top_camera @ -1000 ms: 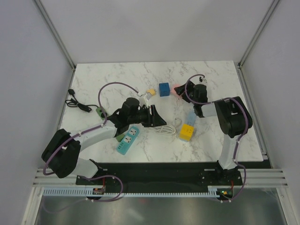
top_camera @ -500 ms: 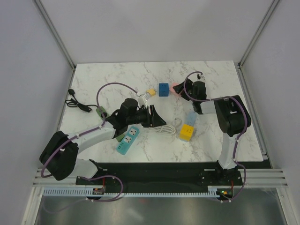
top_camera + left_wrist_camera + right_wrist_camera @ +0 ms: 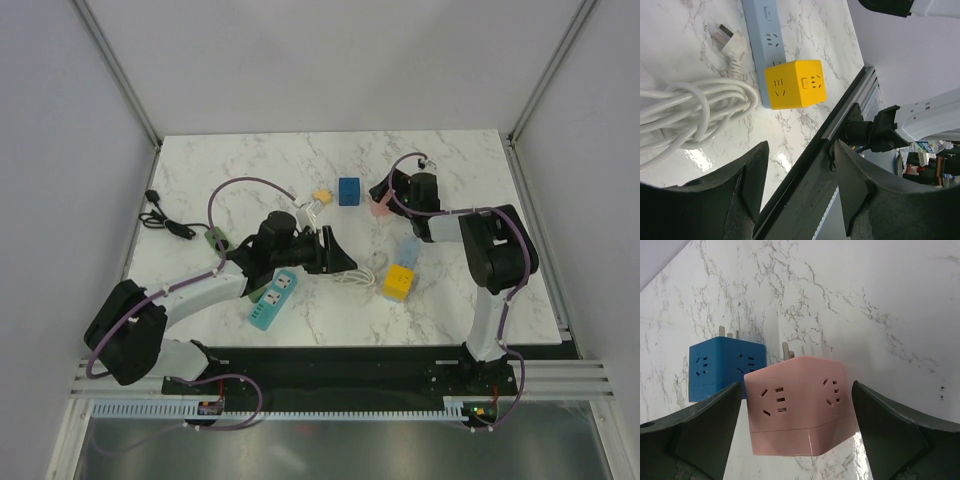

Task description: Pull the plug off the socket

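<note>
We note right gripper (image 3: 796, 390) apart, straddling pink cube (image 3: 790, 407) mid-frame, likely pre-grasp; left gripper (image 3: 800, 150) apart, empty, higher than yellow cube (image 3: 795, 84).

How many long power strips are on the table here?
3: a teal power strip front left, partly under the arm; a green power strip under the left arm; a light blue power strip right of centre, with the yellow cube socket at its near end.

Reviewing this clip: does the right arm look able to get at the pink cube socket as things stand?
Probably yes. The right end effector stands open with the pink cube socket between its fingers, and nothing lies across it. The blue cube socket sits close beside it and may crowd one finger.
</note>
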Controlling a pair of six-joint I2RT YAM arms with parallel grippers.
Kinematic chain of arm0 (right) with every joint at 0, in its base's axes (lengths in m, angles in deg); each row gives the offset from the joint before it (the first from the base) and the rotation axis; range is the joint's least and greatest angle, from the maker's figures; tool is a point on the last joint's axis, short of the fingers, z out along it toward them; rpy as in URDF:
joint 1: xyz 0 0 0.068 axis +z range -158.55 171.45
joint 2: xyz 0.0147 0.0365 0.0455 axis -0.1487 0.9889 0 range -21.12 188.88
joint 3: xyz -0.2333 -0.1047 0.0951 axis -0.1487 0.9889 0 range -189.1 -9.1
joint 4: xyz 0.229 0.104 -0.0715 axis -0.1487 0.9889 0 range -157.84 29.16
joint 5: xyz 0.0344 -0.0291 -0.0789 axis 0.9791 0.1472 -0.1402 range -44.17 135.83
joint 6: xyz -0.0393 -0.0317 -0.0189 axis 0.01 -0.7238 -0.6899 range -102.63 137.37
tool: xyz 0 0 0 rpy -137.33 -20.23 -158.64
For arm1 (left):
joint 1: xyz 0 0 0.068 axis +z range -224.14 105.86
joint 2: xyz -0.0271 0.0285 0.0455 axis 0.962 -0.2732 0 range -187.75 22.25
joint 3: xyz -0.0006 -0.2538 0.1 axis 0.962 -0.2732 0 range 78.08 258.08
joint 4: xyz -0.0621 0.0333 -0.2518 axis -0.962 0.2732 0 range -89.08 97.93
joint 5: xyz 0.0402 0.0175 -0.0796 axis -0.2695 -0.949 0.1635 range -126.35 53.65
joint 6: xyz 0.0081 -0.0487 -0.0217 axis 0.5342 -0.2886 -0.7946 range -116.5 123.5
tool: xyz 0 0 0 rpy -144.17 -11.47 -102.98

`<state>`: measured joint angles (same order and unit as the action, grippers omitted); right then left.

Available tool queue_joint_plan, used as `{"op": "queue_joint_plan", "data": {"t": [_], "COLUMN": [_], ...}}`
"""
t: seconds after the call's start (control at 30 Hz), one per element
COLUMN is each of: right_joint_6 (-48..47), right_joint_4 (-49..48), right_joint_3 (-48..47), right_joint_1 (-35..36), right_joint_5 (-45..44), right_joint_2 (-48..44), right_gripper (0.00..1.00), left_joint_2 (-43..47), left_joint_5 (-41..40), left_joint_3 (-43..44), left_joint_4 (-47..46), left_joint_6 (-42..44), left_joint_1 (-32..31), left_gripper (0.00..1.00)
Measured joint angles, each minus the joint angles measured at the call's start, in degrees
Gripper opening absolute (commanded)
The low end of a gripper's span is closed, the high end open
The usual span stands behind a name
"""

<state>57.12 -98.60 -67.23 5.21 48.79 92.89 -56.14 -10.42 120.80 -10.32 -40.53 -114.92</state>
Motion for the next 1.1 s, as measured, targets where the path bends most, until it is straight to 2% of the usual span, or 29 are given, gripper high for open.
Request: {"op": "queue_joint_plan", "data": {"t": [0.13, 0.3, 0.5, 0.63, 0.83, 1.1], "right_joint_6": [-2.54, -5.27, -6.84, -5.99, -1.97, -0.61], "right_joint_4": [2.73, 5.77, 13.86, 19.71, 26.47, 32.22], "right_joint_3": [0.07, 1.57, 2.01, 3.63, 9.20, 18.53], "right_joint_1": [-0.09, -0.13, -0.20, -0.90, -4.24, -6.93], "right_joint_5": [-0.96, -4.26, -11.89, -15.15, -14.88, -14.53], "right_joint_2": [-2.67, -10.25, -20.20, -24.52, -30.82, -40.19], "right_gripper": [0.98, 0.98, 0.98, 0.98, 0.98, 0.98], "left_joint_2": [-0.92, -3.43, -6.91, -10.95, -17.31, -27.87], "left_joint_5": [-0.02, -0.61, -4.61, -9.57, -17.07, -28.04], "left_joint_3": [0.04, 2.32, 8.90, 16.90, 26.51, 38.07], "left_joint_4": [0.09, 3.48, 9.60, 15.56, 19.85, 27.82], "left_joint_6": [0.00, 0.04, 1.22, 4.35, 10.40, 17.57], "left_joint_1": [-0.87, -2.67, -6.93, -10.95, -16.85, -21.73], "left_gripper": [0.63, 0.60, 0.68, 0.69, 0.70, 0.83]}}
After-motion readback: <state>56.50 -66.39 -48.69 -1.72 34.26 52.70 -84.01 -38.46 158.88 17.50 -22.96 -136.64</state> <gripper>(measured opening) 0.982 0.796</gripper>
